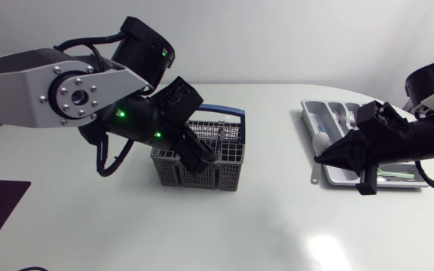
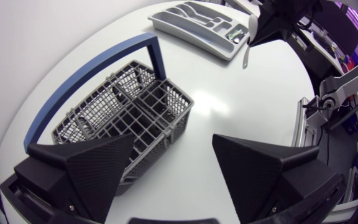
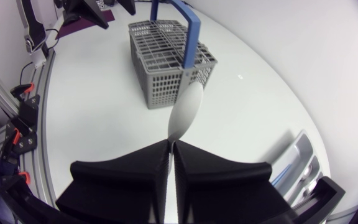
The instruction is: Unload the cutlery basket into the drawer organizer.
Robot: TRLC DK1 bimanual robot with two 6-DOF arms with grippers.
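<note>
- Right wrist view: right gripper (image 3: 171, 146) is pinched tight on the handle of one white spoon (image 3: 186, 109), with the bowl pointing ahead of the fingertips.
- Judgement: the spoon looks like plastic, so light, stiff and smooth. It could swivel in so narrow a pinch. Holding the flat of the handle is sound, and being at the neck helps steady it.
- The spoon hangs at the right of the table (image 1: 277, 226), beside the near-left corner of the grey organizer (image 2: 194, 28).
- Left gripper (image 2: 179, 165) is spread wide and holds nothing, hovering over the near right of the grey cutlery basket (image 2: 135, 106).
- Count: one basket, one organizer, one spoon in grip.
- No cutlery can be made out in the basket compartments.
- The organizer holds a few pieces, one of them green, but the number is unclear.
</note>
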